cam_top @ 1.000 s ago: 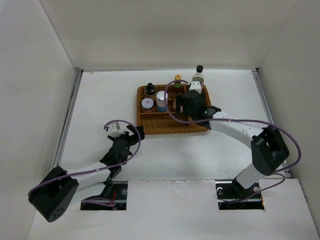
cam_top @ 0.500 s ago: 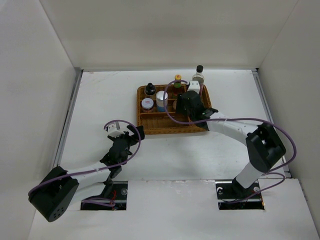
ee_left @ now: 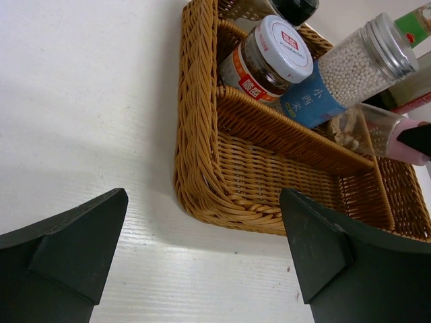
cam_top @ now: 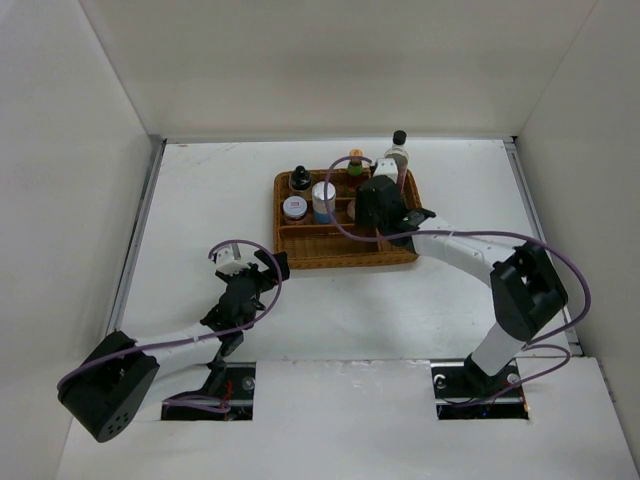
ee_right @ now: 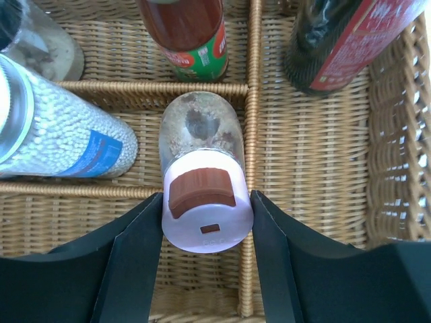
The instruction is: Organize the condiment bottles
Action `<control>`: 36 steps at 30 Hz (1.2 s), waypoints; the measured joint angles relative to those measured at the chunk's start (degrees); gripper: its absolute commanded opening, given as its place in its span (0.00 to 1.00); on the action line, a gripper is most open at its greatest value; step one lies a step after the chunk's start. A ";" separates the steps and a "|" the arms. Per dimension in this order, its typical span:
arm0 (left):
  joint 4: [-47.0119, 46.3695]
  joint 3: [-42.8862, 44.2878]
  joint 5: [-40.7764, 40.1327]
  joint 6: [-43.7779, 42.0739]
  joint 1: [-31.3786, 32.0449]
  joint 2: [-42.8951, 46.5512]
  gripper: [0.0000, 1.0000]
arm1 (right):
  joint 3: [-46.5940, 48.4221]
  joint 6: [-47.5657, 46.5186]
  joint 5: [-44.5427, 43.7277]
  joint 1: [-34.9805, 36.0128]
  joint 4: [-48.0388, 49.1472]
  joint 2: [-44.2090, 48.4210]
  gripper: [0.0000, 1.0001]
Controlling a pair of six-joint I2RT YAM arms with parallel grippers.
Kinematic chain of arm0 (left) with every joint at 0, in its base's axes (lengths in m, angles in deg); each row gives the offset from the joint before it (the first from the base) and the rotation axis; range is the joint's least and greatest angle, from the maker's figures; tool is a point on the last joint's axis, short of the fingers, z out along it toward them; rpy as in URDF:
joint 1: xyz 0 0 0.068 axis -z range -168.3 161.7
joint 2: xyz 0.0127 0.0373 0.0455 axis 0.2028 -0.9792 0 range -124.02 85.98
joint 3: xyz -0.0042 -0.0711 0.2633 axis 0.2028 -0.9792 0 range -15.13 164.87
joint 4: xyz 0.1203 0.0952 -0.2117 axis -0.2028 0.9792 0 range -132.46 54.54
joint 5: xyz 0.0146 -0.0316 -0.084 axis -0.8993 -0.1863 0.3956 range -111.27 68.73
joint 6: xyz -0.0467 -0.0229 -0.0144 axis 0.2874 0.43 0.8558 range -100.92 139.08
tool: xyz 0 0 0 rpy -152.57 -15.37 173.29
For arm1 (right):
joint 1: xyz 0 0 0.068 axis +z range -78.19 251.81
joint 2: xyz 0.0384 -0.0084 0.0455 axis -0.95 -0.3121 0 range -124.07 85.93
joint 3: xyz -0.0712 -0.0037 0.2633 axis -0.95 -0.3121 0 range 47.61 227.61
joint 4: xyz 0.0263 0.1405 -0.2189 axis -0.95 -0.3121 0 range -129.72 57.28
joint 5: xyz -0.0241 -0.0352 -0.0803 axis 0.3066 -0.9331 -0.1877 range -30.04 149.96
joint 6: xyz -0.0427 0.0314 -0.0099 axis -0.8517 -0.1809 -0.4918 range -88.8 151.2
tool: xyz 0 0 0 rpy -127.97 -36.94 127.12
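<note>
My right gripper [ee_right: 207,200] is shut on the pink-lidded shaker [ee_right: 202,195] and holds it by the lid, tilted, over a middle compartment of the wicker tray [ee_right: 252,121]. The shaker also shows in the left wrist view [ee_left: 377,128]. In the tray stand the yellow-capped red-green bottle [cam_top: 355,160], the squat black-capped bottle [cam_top: 298,178], the blue-white cylinder [cam_top: 323,200] and the white-lidded jar [cam_top: 294,208]. The tall dark-sauce bottle [cam_top: 398,150] stands at the tray's back right. My left gripper [cam_top: 262,268] is open and empty above the table, just off the tray's front left corner.
The wicker tray [cam_top: 330,262] sits at the middle back of the white table, its long front compartment holding nothing. White walls close in the left, back and right sides. Purple cables loop over both arms.
My right gripper has shifted a little to the left over the tray with the shaker in it. The left arm has not moved.
</note>
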 measured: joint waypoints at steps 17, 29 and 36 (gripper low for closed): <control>-0.02 0.00 0.61 0.02 0.00 -0.24 1.00 | 22.21 -5.77 11.93 -4.74 -24.44 -7.06 0.42; -0.02 0.00 0.68 0.07 0.00 -0.24 1.00 | 28.50 -6.80 15.56 -4.79 -29.35 -13.11 0.43; -0.02 0.00 0.74 0.20 0.02 -0.24 1.00 | 30.23 -6.82 15.82 -4.85 -30.82 -16.35 0.45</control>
